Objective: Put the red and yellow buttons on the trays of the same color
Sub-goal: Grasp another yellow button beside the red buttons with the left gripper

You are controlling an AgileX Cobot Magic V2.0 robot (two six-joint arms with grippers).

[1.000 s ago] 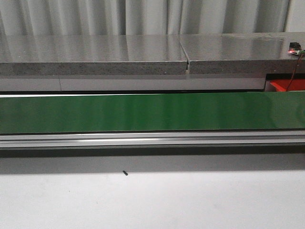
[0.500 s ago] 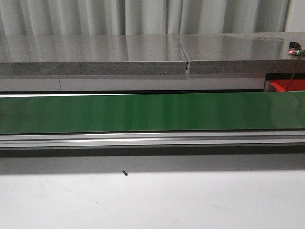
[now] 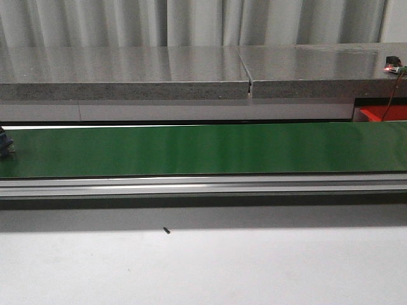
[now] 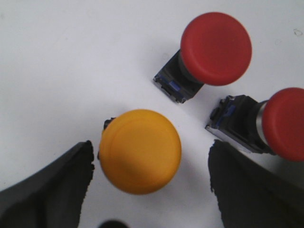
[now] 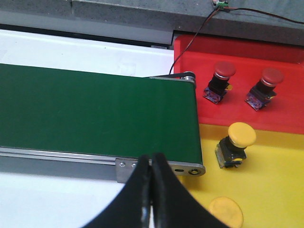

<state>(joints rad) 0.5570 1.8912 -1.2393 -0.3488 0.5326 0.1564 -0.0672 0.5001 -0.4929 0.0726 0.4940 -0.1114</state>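
A dark object newly appears at the green belt's far-left edge, suggesting another button is arriving. Only the left wrist view shows the left gripper released around a yellow button; the right gripper, clenched empty, overlooks sorted red tray and yellow tray.

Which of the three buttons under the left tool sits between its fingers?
The yellow button. It lies in the gap of the open left tool, while both red buttons sit beyond the fingers.
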